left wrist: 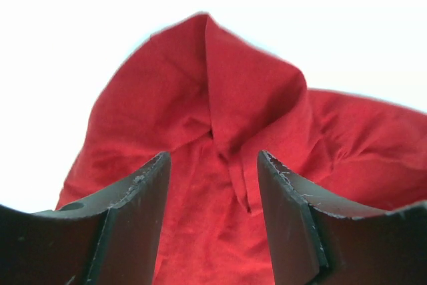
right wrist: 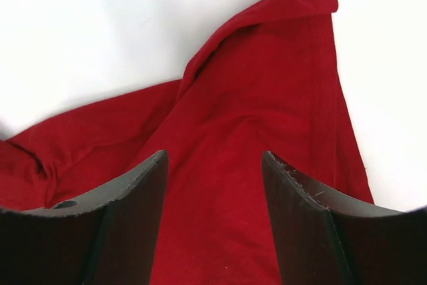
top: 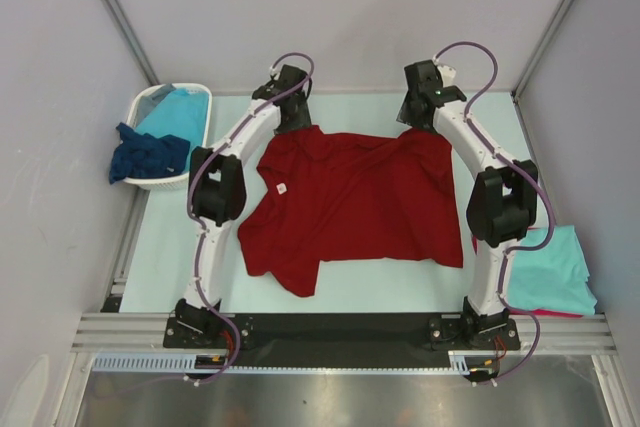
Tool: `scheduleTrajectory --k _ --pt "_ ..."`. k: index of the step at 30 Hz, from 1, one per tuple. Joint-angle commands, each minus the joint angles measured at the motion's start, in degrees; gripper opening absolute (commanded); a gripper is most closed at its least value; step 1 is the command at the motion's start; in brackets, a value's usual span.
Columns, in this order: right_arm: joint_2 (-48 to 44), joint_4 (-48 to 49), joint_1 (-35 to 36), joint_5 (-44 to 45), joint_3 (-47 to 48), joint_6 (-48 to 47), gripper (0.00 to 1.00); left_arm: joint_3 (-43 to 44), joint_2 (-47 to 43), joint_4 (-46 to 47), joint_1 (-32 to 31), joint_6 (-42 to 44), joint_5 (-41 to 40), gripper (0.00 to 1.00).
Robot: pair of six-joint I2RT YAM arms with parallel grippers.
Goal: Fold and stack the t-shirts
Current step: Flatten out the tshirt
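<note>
A dark red t-shirt point(top: 355, 202) lies spread out in the middle of the table, rumpled along its far edge, with a white label showing near its left side. My left gripper point(top: 295, 119) hovers over the shirt's far left corner, jaws open. In the left wrist view the gripper point(left wrist: 213, 158) frames a raised fold of the red t-shirt point(left wrist: 220, 98) without pinching it. My right gripper point(top: 421, 115) is over the far right corner, also open. The right wrist view shows rumpled red t-shirt cloth point(right wrist: 267, 98) below the gripper point(right wrist: 215, 155).
A white basket point(top: 140, 107) at the far left holds a turquoise shirt point(top: 180, 112), and a navy one point(top: 148, 155) hangs over its rim. At the near right a folded turquoise shirt point(top: 548, 267) lies on top of a red one point(top: 550, 314). Walls enclose the table.
</note>
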Motion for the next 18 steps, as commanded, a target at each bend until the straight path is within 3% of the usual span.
scheduleTrajectory --k 1,18 --pt "-3.5 2.4 0.4 0.1 -0.4 -0.6 0.63 4.9 2.1 -1.4 1.9 1.8 1.0 0.60" --pt "-3.3 2.3 0.7 0.8 -1.1 -1.5 0.63 0.9 4.8 -0.8 2.7 1.1 2.6 0.57"
